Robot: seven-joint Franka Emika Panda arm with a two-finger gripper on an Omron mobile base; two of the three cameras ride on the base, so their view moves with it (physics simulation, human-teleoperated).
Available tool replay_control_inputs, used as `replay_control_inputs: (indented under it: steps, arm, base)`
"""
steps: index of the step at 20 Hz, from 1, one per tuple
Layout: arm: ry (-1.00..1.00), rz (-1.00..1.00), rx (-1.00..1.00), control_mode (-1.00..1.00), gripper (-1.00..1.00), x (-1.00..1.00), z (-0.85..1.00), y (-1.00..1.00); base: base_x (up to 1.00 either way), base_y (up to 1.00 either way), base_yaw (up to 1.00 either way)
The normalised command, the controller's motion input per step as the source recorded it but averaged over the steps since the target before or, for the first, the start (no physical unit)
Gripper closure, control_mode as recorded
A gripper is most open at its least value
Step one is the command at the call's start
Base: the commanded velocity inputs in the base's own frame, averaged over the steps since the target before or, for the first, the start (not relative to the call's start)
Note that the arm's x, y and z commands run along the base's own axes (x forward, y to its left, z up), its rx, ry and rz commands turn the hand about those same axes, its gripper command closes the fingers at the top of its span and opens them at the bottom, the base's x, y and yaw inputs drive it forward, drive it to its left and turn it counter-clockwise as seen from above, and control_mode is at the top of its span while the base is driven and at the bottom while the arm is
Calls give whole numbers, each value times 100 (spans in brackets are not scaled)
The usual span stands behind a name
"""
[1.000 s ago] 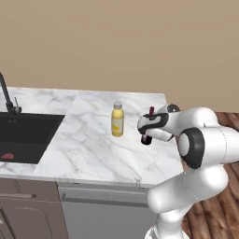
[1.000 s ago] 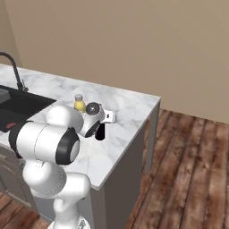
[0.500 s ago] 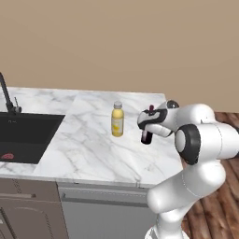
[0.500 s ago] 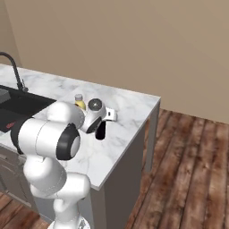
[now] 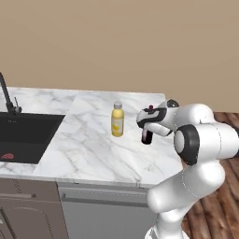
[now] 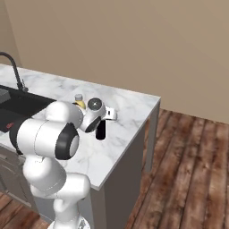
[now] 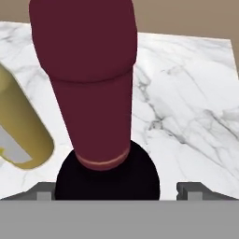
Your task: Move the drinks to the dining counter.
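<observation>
The slim dark red-brown bottle [image 5: 146,137] [image 6: 101,129] [image 7: 88,70] stands upright on the white marble dining counter [image 5: 93,149] [image 6: 129,105] [image 7: 186,93], near its right end. My gripper [image 5: 146,130] [image 6: 102,125] [image 7: 116,193] reaches down around it and is open. In the hand view a gap shows between the right fingertip and the bottle's dark body. The yellow juice bottle [image 5: 117,120] [image 6: 79,101] [image 7: 18,130] stands upright on the same counter, just left of the red one and apart from it.
A black inset sink [image 5: 23,135] [image 6: 18,105] with a dark curved faucet [image 5: 7,95] [image 6: 13,71] lies at the counter's left end; a small red thing [image 5: 7,156] lies in it. The counter's right edge drops to a wooden floor [image 6: 188,170].
The fingers have spread apart off the dark red-brown bottle, which now stands free on the counter. The arm has shifted slightly left over the last second.
</observation>
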Motion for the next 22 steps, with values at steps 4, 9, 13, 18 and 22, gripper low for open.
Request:
replay_control_inputs:
  steps: [4, 9, 13, 18, 22]
  arm:
    - [-6, 0, 0, -100, -100, 0, 0, 0]
    - [-13, 0, 0, -100, -100, -14, 14, 0]
    - [-18, 0, 0, -100, -100, -29, 36, 0]
    - [-16, 0, -1, -100, -100, -28, 40, 0]
    - [-12, 0, 0, -100, -100, -36, 46, 0]
  base:
    - [0, 0, 0]
    - [0, 0, 0]
    - [0, 0, 0]
    - [0, 0, 0]
    - [0, 0, 0]
